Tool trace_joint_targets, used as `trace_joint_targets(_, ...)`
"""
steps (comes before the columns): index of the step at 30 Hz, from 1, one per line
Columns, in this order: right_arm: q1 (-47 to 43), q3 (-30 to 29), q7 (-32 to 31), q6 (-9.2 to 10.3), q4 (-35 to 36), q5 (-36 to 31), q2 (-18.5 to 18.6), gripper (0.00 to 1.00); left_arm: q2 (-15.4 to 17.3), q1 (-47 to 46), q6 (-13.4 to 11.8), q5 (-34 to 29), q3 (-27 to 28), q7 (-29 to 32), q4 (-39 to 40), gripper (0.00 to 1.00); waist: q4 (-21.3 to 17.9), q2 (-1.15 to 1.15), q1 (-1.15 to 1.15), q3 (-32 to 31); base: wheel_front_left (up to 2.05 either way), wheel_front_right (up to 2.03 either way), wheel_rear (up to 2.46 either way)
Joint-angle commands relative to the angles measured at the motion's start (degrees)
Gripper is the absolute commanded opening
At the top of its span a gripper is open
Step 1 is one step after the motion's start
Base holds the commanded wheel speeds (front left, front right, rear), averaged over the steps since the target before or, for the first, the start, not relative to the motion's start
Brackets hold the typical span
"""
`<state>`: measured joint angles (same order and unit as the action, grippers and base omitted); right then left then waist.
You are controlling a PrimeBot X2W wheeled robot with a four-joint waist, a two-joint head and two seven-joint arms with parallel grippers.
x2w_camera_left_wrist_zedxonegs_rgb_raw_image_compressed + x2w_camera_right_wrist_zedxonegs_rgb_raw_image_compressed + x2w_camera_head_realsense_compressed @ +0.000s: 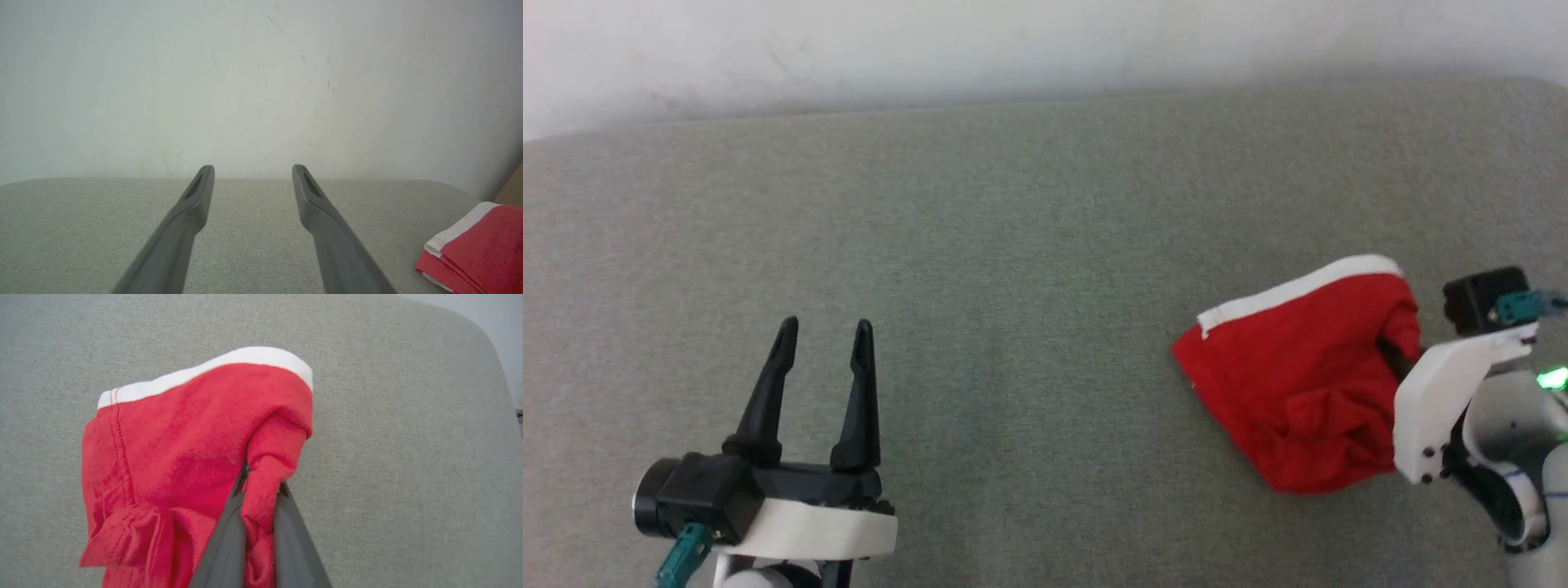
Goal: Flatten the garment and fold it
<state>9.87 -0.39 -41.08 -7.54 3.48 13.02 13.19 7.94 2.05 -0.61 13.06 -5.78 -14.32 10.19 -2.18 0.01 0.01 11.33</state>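
Observation:
The garment (1298,376) is a bunched heap of bright red cloth with a white stripe along its far edge, lying at the right of the grey cushioned surface (1013,245). My right gripper (261,482) is shut on a pinched fold of the garment (184,449) at its right side, red cloth squeezed between both dark fingers. In the head view only that gripper's fingers are hidden by the cloth. My left gripper (825,327) stands open at the lower left, far from the garment, nothing between its fingers (196,192). The garment's corner (482,245) shows at the left wrist view's right edge.
A pale wall (1013,49) runs behind the grey surface's far edge. The surface curves away at its right end (490,375). A broad stretch of bare grey fabric lies between the two grippers.

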Motion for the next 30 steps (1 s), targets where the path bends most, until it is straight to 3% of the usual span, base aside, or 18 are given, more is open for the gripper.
trace_joint_targets(1, 2.4, -0.1, -0.3, 0.05, -0.2, -0.6, 1.1, 0.00, 0.7, -1.5, 0.1, -0.6, 0.2, -0.1, 0.7, 1.00, -3.4, -0.01, -0.01, 3.6, 0.00, 0.00, 0.00)
trace_joint_targets(20, 18.3, 0.1, 2.0, 0.05, -6.7, -6.5, 9.9, 0.00, 6.0, -7.3, 0.0, -3.3, 1.4, 3.6, 9.4, 1.00, -13.2, -0.01, -0.01, 15.2, 0.00, 0.00, 0.00)
trace_joint_targets(30, 22.3, 0.3, 6.6, 0.05, -10.2, -8.8, 12.1, 0.00, 8.1, -8.3, 0.0, -4.3, 1.6, 6.6, 14.3, 1.00, -16.7, -0.01, -0.01, 18.5, 0.00, 0.00, 0.00)
